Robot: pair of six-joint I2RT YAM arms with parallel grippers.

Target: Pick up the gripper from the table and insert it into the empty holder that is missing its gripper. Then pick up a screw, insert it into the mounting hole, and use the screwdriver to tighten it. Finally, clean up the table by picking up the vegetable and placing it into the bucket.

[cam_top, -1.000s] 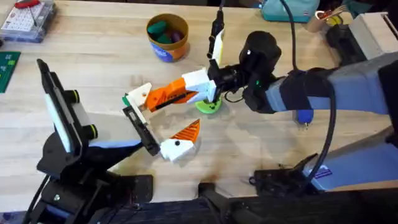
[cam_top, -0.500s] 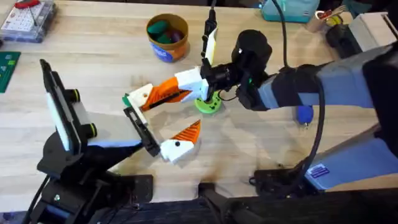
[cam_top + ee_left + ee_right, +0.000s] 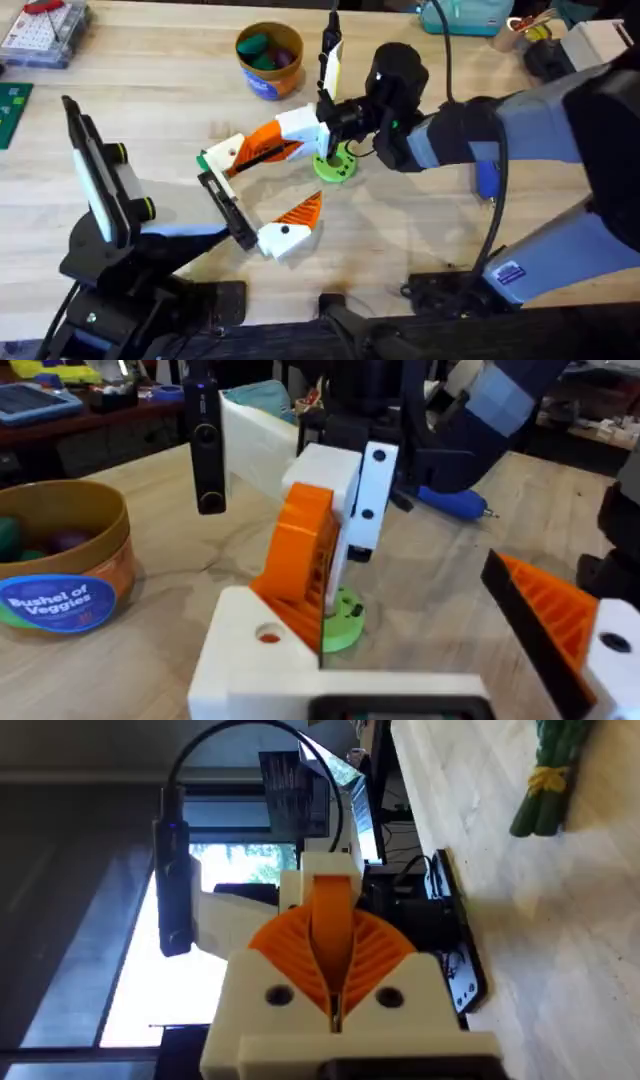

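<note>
The right gripper [image 3: 300, 135] pinches the orange gripper [image 3: 262, 148] and has moved a little left since the earlier frame, pushing it at the holder [image 3: 222, 156]; the green disc [image 3: 336, 166] lies just under it. The bucket [image 3: 268, 60] has not moved; the left gripper's [image 3: 240, 215] own fingers stand spread.

Bucket [image 3: 62, 575] blue band label reads "Bushel of Veggies", white letters, left wrist view. Sticker on right arm in overhead view too small to read.
</note>
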